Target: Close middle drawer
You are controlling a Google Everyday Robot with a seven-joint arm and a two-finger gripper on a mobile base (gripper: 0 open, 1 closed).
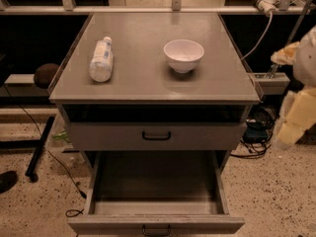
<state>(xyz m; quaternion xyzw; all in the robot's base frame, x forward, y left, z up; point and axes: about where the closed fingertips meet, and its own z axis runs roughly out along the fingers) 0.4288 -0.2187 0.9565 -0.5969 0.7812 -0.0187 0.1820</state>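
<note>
The open drawer (pixel 156 224) is a grey deep box pulled far out at the bottom of the cabinet. It is empty, and its low front panel has a small dark loop handle. My gripper (pixel 289 132) is on the cream-coloured arm at the right edge. It is beside the cabinet, apart from it, and higher than the upper drawer front.
Above the open drawer is another grey drawer front (pixel 156 135) with a dark handle and a dark gap over it. A white bowl (pixel 183 55) and a lying plastic bottle (pixel 100 60) rest on the cabinet top (pixel 148 85). Cables (pixel 254 132) lie on the speckled floor to the right, and a dark pole (pixel 39 147) to the left.
</note>
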